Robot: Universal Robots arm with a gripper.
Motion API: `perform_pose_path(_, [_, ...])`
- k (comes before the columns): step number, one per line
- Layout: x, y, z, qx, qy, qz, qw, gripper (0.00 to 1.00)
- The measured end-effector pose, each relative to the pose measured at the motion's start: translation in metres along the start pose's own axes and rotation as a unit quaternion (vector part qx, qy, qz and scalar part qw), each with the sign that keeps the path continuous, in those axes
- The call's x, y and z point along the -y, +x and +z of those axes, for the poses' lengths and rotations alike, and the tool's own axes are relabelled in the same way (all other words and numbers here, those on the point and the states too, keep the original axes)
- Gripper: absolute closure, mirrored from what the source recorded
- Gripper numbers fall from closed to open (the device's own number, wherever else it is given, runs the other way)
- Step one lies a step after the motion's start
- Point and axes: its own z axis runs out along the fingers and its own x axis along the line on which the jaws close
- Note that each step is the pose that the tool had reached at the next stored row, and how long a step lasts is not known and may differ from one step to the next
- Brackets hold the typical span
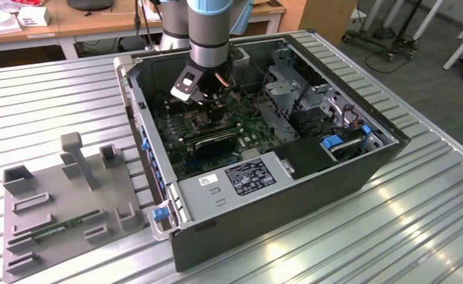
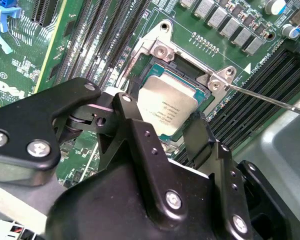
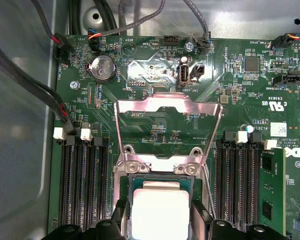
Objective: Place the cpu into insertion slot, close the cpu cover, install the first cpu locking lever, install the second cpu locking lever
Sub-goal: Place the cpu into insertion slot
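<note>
The cpu [image 2: 167, 106], a thin square chip with a silvery-grey face, lies in the insertion slot [image 2: 189, 71] on the green motherboard. My gripper [image 3: 160, 220] stands over it, shut on it, one black finger [image 3: 121, 216] against each side edge. The cpu [image 3: 160, 210] sits level with the socket rim. The cpu cover [image 3: 167, 106], a silvery frame with a square window, is swung fully open and lies back from its hinge. A thin wire locking lever [image 2: 270, 99] sticks out beside the socket. In the exterior view my gripper [image 1: 203, 103] reaches down into the open computer case [image 1: 311, 177].
Black memory slots [image 3: 82, 185] flank the socket on both sides, and a green memory stick [image 3: 270, 186] stands in one. Cables [image 3: 45, 95] run along the case wall. A metal drive cage [image 1: 295, 89] crowds one side. A grey fixture [image 1: 66, 201] rests on the slatted table.
</note>
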Motion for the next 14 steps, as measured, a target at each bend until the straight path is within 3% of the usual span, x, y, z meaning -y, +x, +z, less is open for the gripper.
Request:
perform_pose_path(5, [-0.0001,0.0000,-0.0018,0.0000,0.0000,0.000,1.00000,0.38])
perform_pose_path(14, [-0.0005,0.0003,-0.0121,0.0000,0.0000,0.000,1.00000,0.38])
